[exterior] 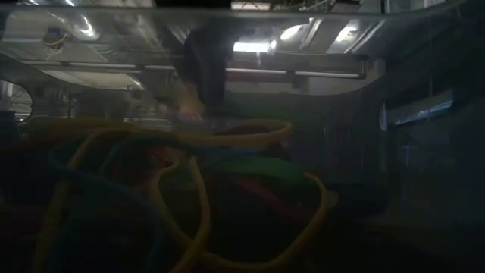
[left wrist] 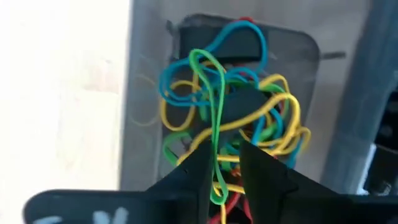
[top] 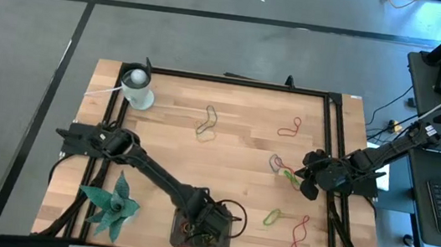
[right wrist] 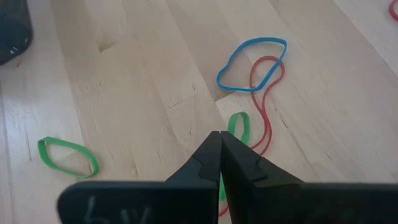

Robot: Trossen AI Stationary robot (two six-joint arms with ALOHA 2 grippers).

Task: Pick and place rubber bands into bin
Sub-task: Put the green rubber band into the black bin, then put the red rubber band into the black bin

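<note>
While left gripper (left wrist: pixel 222 163) hangs over the bin (top: pixel 200 232), fingers slightly apart, green band (left wrist: pixel 214 112) draped between them – release step | bin directly below, pile of bands (left wrist: pixel 249 118) inside | right gripper (right wrist: pixel 220 163) pressed together, empty, loose bands (right wrist: pixel 251 65) just ahead | next – likely widen, shake green band free

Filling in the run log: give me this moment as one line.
left gripper: over bin, jaws parted, green rubber band between them | right gripper: shut, empty, above table | loose bands remain
</note>
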